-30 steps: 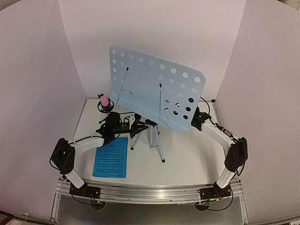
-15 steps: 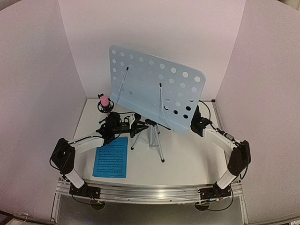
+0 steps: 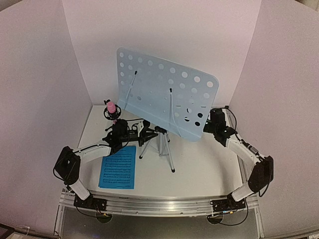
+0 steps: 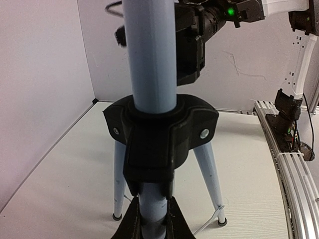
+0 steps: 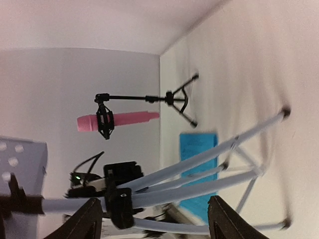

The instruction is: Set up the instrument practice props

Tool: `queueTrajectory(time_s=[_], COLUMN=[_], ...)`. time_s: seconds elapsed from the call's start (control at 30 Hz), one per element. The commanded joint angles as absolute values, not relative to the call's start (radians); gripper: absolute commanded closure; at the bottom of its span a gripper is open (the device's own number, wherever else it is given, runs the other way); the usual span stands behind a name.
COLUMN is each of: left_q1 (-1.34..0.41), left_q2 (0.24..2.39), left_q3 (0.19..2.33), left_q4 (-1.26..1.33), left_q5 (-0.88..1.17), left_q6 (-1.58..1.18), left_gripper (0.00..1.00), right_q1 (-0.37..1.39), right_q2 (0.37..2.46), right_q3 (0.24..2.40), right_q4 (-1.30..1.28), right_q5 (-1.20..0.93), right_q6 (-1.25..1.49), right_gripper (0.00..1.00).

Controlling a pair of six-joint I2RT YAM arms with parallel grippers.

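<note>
So the stand is up, about mid tabletop point(image 3: 204, 164) and a bit toward the far edge: one pale blue desk point(image 3: 167, 79) full of holes, tilted back on one silver tripod point(image 3: 172, 162). I count three legs, though they overlap a lot. The left pincer point(image 4: 152, 221) is clamped nearly closed on the pole point(image 4: 149, 50) just under the black leg collar. My guess is it's there to steady the whole thing so it doesn't tip while the top gets fiddled with. The right pincer point(image 3: 215, 121) sits just beside the desk's lower right corner, not touching it as far as I can tell. On its wrist cam the fingers point(image 5: 87, 219) are spread wide with nothing between them, so it's holding nothing right now. Looks like the desk angle is set. Counting the rest: two thin pale silver page holders point(image 3: 130, 88) with black tips lie against the desk face, and only one blue sheet point(image 3: 118, 167) is in view, flat by the near left corner and not on the desk yet. There's also one pink mic point(image 3: 111, 108) on its little stand at the far left corner.
</note>
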State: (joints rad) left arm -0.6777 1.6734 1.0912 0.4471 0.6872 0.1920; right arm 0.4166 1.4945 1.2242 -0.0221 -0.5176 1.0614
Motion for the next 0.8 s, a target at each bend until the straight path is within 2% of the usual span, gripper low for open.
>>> queueTrajectory(time_s=[0.0, 0.13, 0.27, 0.4, 0.5, 0.57, 0.67, 0.77], left_q1=[-0.687, -0.687, -0.687, -0.687, -0.687, -0.687, -0.687, -0.687], left_q2=[1.678, 1.686, 1.690, 1.694, 1.695, 1.694, 1.697, 1.697], left_q3=[1.093, 1.097, 1.098, 1.112, 1.120, 1.119, 1.124, 1.124], left_q4=[0.546, 0.557, 0.568, 0.549, 0.530, 0.526, 0.520, 0.520], left_q5=[0.705, 0.698, 0.684, 0.681, 0.689, 0.692, 0.692, 0.689], left_q6=[0.219, 0.220, 0.208, 0.201, 0.205, 0.211, 0.213, 0.211], left_gripper=[1.00, 1.00, 1.00, 1.00, 1.00, 1.00, 1.00, 1.00], right_q1=[0.419, 0.421, 0.427, 0.445, 0.509, 0.574, 0.625, 0.647], right_q2=[1.317, 1.271, 1.328, 1.367, 1.409, 1.447, 1.482, 1.486], right_q3=[1.044, 0.906, 0.959, 0.965, 1.000, 1.024, 1.060, 1.080], right_q4=[0.176, 0.462, 0.470, 0.449, 0.397, 0.377, 0.377, 0.367], right_q5=[-0.344, -0.381, -0.527, -0.579, -0.546, -0.443, -0.377, -0.389], right_q6=[0.226, -0.079, -0.260, -0.549, -0.743, -0.885, -0.978, -1.015], right_gripper=[0.28, 0.23, 0.23, 0.23, 0.27, 0.28, 0.30, 0.41])
